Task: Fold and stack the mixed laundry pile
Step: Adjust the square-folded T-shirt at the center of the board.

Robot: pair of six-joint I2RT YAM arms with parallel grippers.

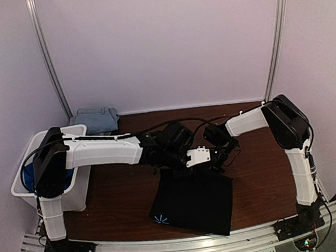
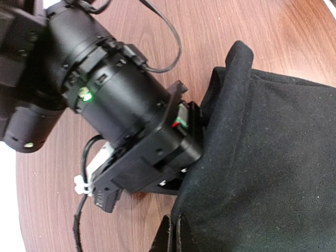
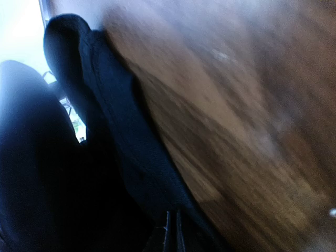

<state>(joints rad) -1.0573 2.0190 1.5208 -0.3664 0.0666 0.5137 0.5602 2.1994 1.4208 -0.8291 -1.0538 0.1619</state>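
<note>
Left gripper and right gripper clamped on far edge of black cloth

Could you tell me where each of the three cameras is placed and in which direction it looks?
Top external: above and behind the bases, looking down and forward over the table, black cloth and white bin; the left arm and right arm show whole.
Left wrist: on the left arm, looking down past the closed left fingers at the cloth's edge; the right arm's wrist shows.
Right wrist: on the right arm, low over the table, blurred; the right fingers show at the bottom.
Shared: all three see the black cloth.
</note>
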